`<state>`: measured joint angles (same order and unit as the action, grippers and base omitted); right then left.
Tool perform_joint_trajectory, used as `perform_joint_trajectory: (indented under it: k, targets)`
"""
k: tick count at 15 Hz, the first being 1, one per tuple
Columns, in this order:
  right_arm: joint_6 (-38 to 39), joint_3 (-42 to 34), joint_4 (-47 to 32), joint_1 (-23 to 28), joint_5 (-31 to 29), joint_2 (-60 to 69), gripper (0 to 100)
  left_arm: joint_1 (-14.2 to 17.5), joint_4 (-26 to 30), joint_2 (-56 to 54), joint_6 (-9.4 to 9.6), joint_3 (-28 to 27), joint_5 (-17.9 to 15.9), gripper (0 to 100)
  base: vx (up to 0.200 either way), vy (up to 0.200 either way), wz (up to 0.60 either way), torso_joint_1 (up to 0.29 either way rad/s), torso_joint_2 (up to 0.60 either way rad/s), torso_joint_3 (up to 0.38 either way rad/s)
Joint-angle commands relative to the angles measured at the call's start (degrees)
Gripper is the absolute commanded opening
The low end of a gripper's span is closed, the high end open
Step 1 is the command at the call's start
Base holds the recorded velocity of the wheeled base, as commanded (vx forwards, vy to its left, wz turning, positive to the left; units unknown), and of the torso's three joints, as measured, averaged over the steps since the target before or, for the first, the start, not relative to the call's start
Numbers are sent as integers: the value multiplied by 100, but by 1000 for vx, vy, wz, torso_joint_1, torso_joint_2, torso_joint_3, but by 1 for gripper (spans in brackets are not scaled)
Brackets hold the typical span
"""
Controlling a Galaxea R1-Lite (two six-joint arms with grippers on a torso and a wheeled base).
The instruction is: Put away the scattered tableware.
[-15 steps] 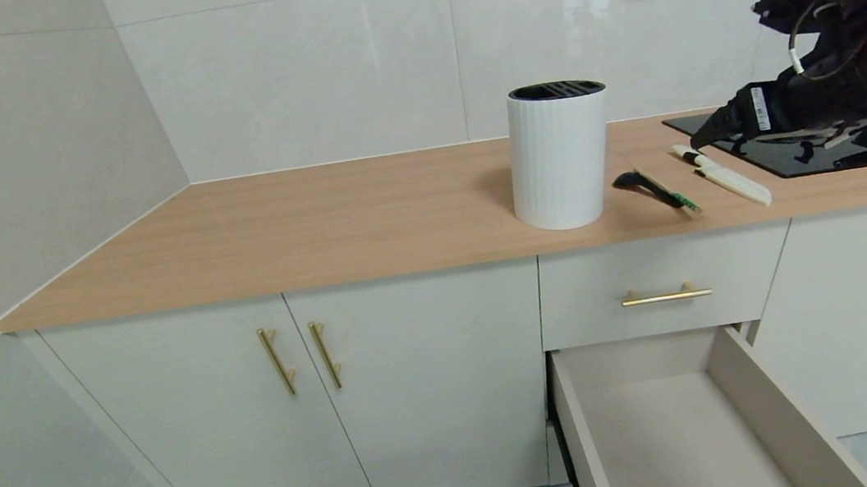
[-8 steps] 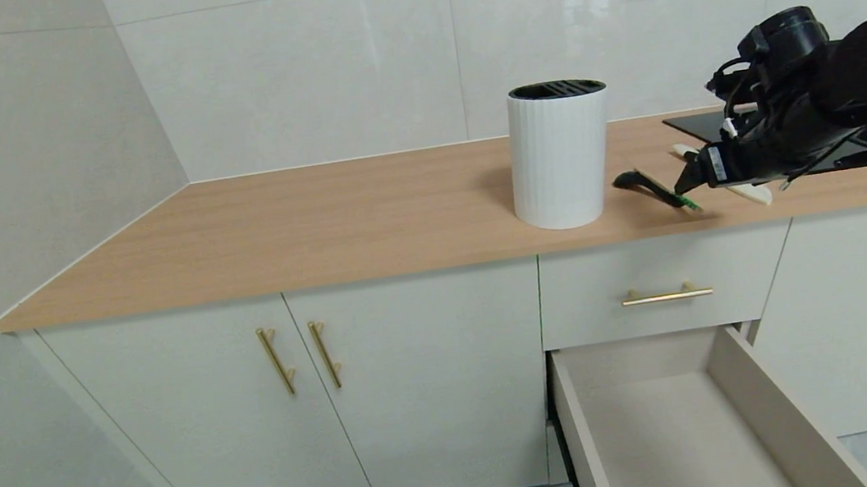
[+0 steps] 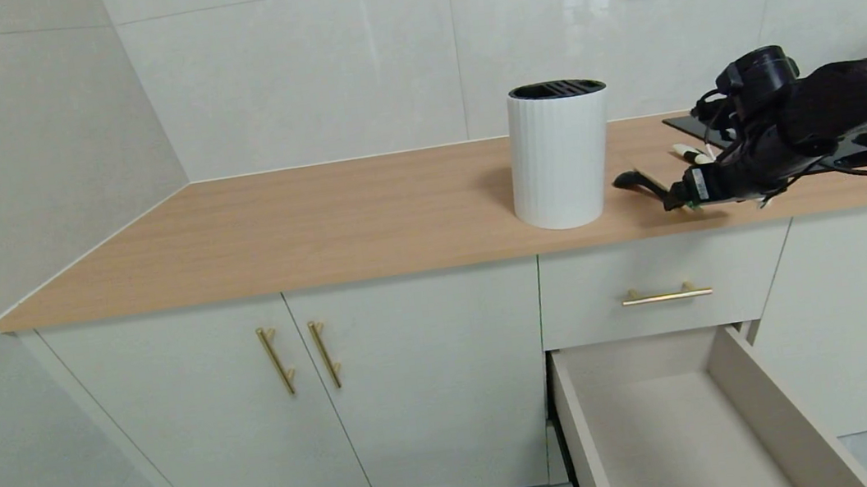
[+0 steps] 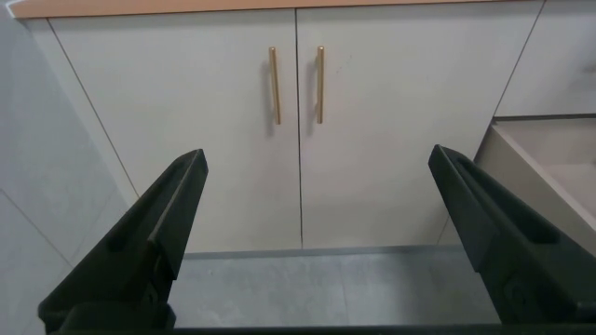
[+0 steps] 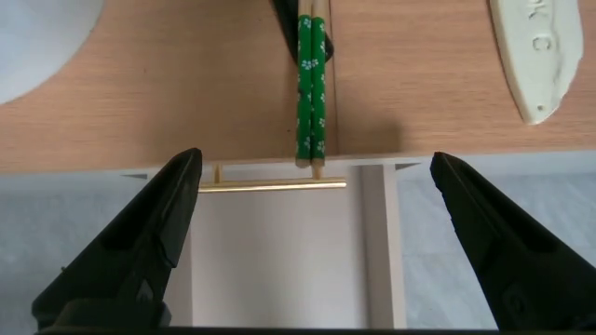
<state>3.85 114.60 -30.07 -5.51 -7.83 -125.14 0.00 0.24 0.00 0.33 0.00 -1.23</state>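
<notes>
**While spread wide, right claw point(image 3: 684, 196) sits low at the light wooden counter's point(image 3: 331, 215) edge**

Centred in the gap between its fingers lies the pair of green-patterned wooden chopsticks point(image 5: 311, 84). A white ceramic knife point(image 5: 535, 56) rests nearby, off toward one finger.

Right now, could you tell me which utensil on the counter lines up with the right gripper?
The green-patterned chopsticks, centred before the open right gripper; the white knife lies off to one side.
</notes>
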Motion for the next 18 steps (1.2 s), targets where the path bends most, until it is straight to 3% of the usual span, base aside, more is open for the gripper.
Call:
perform_joint_trajectory:
  k: [1, 17, 18]
  targets:
    - [1, -1, 46, -3, 0, -90, 100, 0, 2, 0, 2, 0, 0, 100, 0, 0, 0, 0, 0, 0]
    - [-7, -1, 204, -29, -8, -274, 100, 0, 2, 0, 2, 0, 0, 100, 0, 0, 0, 0, 0, 0]
    - [-7, -1, 204, -29, -8, -274, 0, 0, 2, 0, 2, 0, 0, 100, 0, 0, 0, 0, 0, 0]
